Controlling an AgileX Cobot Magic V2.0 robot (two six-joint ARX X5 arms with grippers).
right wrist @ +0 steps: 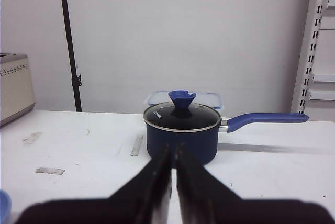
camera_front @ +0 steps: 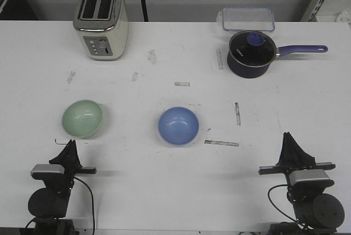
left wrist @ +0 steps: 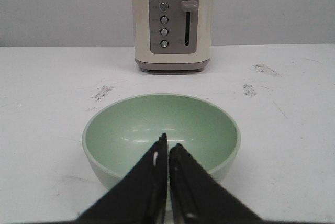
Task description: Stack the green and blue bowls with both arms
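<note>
The pale green bowl (camera_front: 82, 118) stands upright and empty on the white table at the left. It fills the left wrist view (left wrist: 209, 130) just beyond the fingertips. The blue bowl (camera_front: 178, 126) stands upright and empty at the table's middle, apart from the green one; only its edge (right wrist: 3, 205) shows in the right wrist view. My left gripper (camera_front: 71, 143) (left wrist: 168, 145) is shut and empty, just in front of the green bowl. My right gripper (camera_front: 288, 136) (right wrist: 173, 148) is shut and empty at the front right, well right of the blue bowl.
A cream toaster (camera_front: 101, 21) stands at the back left. A dark navy saucepan (camera_front: 250, 54) with a glass lid and purple-blue handle stands at the back right, straight ahead of my right gripper (right wrist: 181, 135). A clear plastic box (camera_front: 248, 19) lies behind it. Tape strips (camera_front: 221, 143) mark the table.
</note>
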